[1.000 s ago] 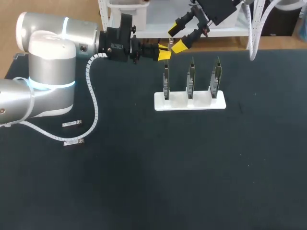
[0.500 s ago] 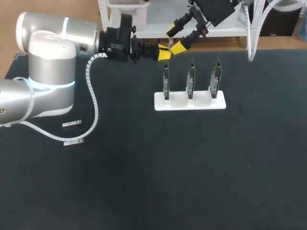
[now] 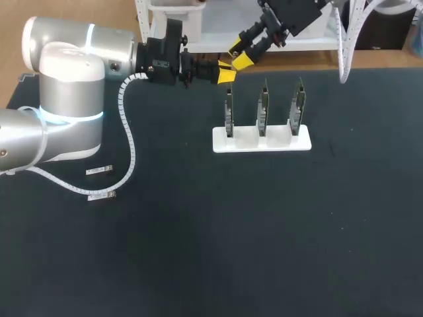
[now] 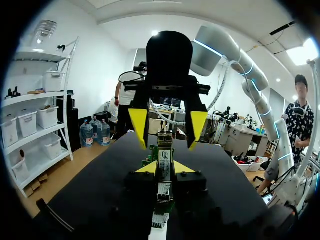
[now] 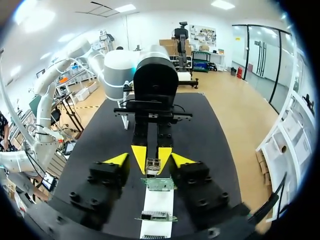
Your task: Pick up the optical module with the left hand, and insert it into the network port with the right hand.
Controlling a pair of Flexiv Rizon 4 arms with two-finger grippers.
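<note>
Shiny metal optical module (image 4: 164,162); matt black table (image 3: 198,251).

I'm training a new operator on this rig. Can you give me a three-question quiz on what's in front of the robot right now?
1. True or false: the right gripper is shut on the module that the left gripper holds.
2. How many boards stand upright in the white stand? A two, B three, C four.
3. Fill in: ___ spare modules lie flat on the table by the left arm.
Key: 1 false, its fingers stand open either side of the module without touching it; 2 B; 3 two.
</note>
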